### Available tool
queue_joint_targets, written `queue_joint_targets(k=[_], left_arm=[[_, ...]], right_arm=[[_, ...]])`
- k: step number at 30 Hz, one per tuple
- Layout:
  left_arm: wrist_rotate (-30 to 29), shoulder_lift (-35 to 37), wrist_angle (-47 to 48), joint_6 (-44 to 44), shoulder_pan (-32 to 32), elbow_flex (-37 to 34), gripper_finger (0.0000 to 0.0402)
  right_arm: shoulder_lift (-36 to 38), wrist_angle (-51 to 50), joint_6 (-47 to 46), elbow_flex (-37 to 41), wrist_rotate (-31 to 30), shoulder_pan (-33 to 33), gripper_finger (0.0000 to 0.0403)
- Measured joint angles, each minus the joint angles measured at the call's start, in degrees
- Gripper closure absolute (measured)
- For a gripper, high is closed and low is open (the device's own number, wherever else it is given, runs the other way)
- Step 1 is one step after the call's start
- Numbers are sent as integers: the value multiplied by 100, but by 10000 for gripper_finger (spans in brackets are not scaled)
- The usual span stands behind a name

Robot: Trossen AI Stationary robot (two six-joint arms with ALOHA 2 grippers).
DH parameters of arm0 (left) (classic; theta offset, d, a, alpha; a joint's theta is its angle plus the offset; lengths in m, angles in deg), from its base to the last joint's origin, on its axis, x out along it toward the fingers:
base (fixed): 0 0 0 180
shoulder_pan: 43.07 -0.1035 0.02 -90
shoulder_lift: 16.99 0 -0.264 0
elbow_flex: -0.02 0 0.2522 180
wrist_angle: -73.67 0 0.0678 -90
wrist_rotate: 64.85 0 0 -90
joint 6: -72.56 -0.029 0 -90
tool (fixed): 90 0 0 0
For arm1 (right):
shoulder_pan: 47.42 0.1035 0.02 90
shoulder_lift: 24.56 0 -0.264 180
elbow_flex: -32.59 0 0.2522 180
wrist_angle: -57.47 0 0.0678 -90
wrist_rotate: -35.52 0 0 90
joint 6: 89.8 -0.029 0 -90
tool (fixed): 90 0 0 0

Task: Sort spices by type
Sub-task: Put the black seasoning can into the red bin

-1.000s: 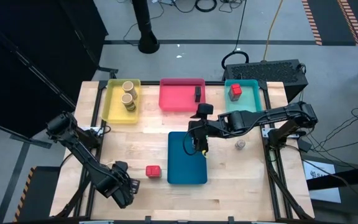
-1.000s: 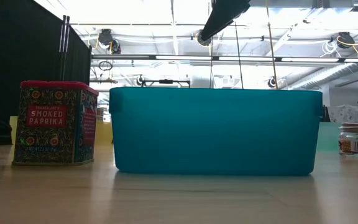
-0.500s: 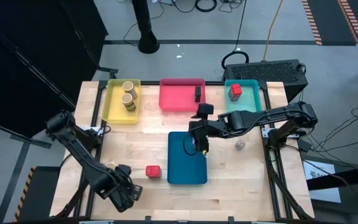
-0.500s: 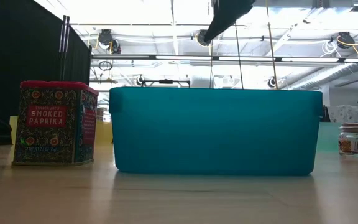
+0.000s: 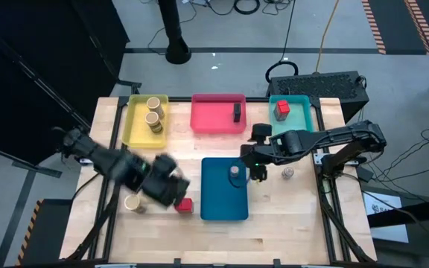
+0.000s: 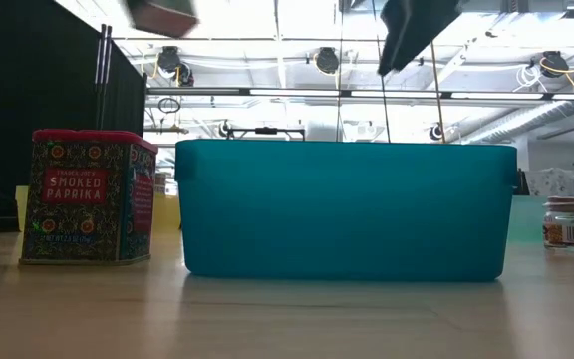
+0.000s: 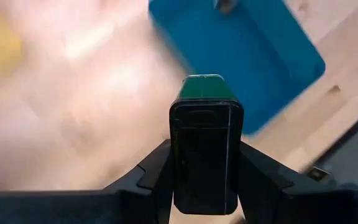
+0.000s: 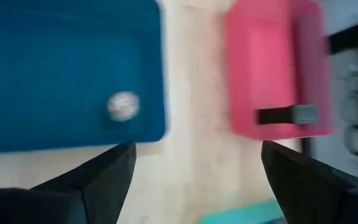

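Dark spice tin [image 7: 205,118], probably stiff, light and smooth-sided, best taken across its flat faces; pinched just so in the left claw [image 7: 205,163], arm stretched high over the table [image 5: 289,223], left of the blue tray [image 5: 222,202]. Small grey jar [image 5: 234,170] stood inside that tray. Right claw [image 5: 258,173] hung spread wide near the tray's right edge, arm reaching in from the right.

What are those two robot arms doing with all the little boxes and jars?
They are sorting spices into coloured trays. The left gripper holds a dark tin with a green top and is carrying it above the table, near the red paprika box. The right gripper is open and empty, just past the blue tray, where a small grey jar now sits. One more small jar waits on the table.
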Motion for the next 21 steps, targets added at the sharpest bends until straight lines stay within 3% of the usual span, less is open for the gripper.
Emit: queue_joint_targets(k=[6, 11, 16, 21], left_arm=[[315, -4, -243, -3735, -1684, 415, 262], [477, -10, -480, -6685, -2984, 462, 262], [471, -315, -1150, -8575, -4077, 471, 262], [468, -821, -1201, -10150, -4829, 471, 262]], right_arm=[[676, 300, -216, 455, 1144, 221, 76], [1403, 506, -919, 963, 1187, 310, 89], [1894, 658, -1358, 1247, 1160, 309, 96], [2015, 751, -1523, 1273, 1156, 309, 96]])
